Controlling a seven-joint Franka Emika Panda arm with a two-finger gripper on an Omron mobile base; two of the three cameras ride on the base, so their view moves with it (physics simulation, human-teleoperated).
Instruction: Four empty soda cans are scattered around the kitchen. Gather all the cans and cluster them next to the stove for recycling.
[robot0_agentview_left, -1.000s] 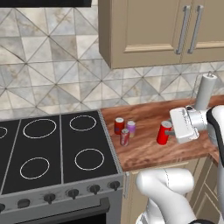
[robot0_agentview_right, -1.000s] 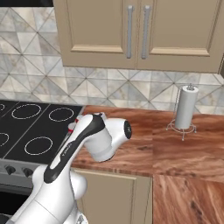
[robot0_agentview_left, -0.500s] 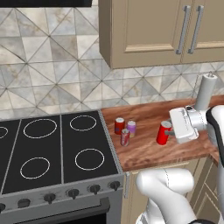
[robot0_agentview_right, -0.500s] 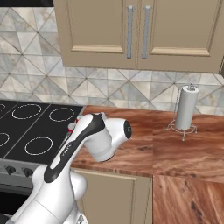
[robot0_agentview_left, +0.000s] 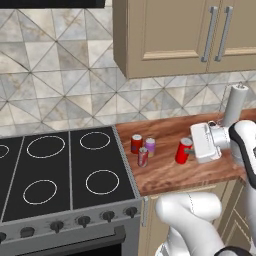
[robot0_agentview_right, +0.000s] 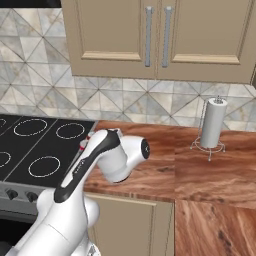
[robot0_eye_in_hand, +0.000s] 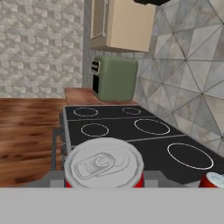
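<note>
- We read the gripper (robot0_agentview_left: 188, 149) as clamped on the fourth red can (robot0_agentview_left: 183, 150), its fingers set either side of the can's upper body; the silver top (robot0_eye_in_hand: 104, 163) lies between the two finger tips in the hand view, which fits a sideways grip that keeps the can upright.
- We cannot tell whether this can rests on the wooden counter (robot0_agentview_left: 165, 172) or hangs just above it.
- Three cans already stand close together on the counter just beside the right edge of the stove (robot0_agentview_left: 60, 170): a red can (robot0_agentview_left: 136, 143), a pale purple can (robot0_agentview_left: 149, 146) and a greyish-red can (robot0_agentview_left: 143, 157). We judge this group to be the cluster the task asks for.
- The held can is near that group but apart from it, on the side away from the stove; we judge the task close to done, with a short move toward the cluster left.
- The paper-towel roll (robot0_agentview_right: 213, 123) stands well apart by the wall, clear of the path.
</note>
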